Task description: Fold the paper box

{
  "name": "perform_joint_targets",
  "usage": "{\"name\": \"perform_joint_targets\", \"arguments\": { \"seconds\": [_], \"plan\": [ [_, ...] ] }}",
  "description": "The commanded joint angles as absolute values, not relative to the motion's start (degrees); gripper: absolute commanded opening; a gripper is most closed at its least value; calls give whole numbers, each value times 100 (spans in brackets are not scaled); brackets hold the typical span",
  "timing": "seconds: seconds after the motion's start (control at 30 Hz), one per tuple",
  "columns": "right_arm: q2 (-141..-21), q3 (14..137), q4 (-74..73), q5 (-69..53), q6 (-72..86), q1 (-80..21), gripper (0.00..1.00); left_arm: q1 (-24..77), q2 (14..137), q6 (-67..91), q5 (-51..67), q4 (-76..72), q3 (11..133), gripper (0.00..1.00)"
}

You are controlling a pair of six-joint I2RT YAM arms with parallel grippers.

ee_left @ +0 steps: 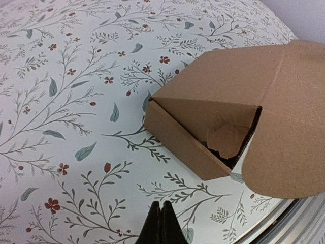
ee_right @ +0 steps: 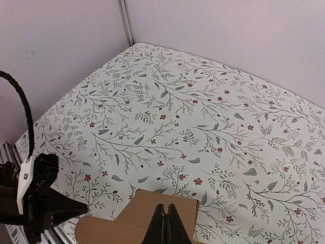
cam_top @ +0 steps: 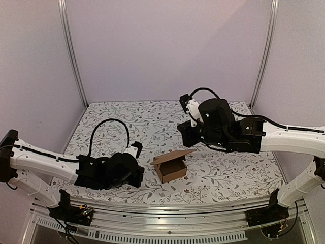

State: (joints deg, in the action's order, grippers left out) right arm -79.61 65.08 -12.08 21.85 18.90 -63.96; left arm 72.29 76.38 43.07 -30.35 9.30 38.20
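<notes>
The left tool (ee_left: pixel 161 227) showed only its two dark fingertips at the bottom edge, pressed together with nothing between them. Ahead of the tool and to its right, apart from the tips, the paper box (ee_left: pixel 193 145) sat on the surface (ee_left: pixel 76 101), which had a floral print. One lower corner of the box pointed back toward the tool. Its lid flap (ee_left: pixel 289 147) lay open, spreading out to the right, and a small rounded tab (ee_left: pixel 227 141) showed inside the dark opening. A metal rail (ee_left: pixel 302 223) ran off to the tool's right.
</notes>
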Motion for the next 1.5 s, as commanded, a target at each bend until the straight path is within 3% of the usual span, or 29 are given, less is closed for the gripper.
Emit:
{"name": "perform_joint_targets", "arguments": {
  "seconds": [0.0, 0.43, 1.47],
  "plan": [
    [-8629, 7013, -1611, 1595, 1699, -6220, 0, 6962, 7551, 4183, -2405, 344, 3636, 0],
    [-9568, 7306, -1650, 1128, 1906, -6033, 0, 6538, 7857, 4513, -822, -1601, 3137, 0],
    [-10150, 6656, -1344, 356, 2502, -6061, 0, 6122, 9331, 4747, -189, -2942, 3431, 0]
  ]
}}
